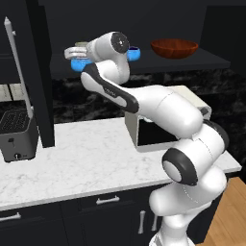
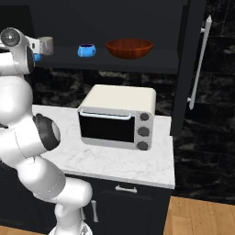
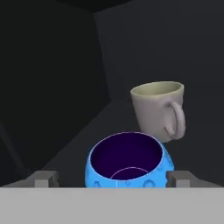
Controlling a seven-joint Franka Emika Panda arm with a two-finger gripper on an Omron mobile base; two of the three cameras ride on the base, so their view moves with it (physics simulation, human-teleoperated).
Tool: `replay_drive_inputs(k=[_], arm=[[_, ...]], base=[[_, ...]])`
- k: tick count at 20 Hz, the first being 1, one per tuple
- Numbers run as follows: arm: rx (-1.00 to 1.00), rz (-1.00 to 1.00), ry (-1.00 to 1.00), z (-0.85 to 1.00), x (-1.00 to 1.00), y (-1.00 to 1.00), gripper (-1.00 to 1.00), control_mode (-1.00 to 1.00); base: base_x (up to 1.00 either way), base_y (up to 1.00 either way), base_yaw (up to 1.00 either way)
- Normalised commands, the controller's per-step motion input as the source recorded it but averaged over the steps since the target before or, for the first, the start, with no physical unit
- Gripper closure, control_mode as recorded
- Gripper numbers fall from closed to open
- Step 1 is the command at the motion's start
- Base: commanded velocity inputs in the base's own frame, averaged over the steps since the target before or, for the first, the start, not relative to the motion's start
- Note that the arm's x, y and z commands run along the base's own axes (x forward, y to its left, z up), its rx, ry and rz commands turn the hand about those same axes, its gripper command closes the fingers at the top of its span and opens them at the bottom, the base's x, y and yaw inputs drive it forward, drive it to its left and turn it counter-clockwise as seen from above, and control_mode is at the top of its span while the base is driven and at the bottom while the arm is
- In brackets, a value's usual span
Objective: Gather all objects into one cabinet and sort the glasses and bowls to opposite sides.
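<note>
The two-finger gripper [image 3: 111,178], fingers spread, straddles a small bright blue bowl [image 3: 129,162] beside an off-white ceramic mug [image 3: 158,110].

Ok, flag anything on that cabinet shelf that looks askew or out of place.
In the hand view the mug looks tilted, leaning to one side behind the blue bowl, though the camera may be rolled. That bowl sits between the open gripper fingers. The second blue bowl and brown bowl stand upright, nothing spilled.
</note>
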Motion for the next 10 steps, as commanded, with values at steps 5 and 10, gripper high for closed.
replay_drive_inputs(k=[5, 10], arm=[[0.21, 0.00, 0.00, 0.39, -0.72, -0.41, -1.00, -1.00], [0.02, 0.00, 0.09, -0.14, -0.71, -0.59, -1.00, -1.00]], base=[[0.00, 0.00, 0.00], [0.00, 0.00, 0.00]])
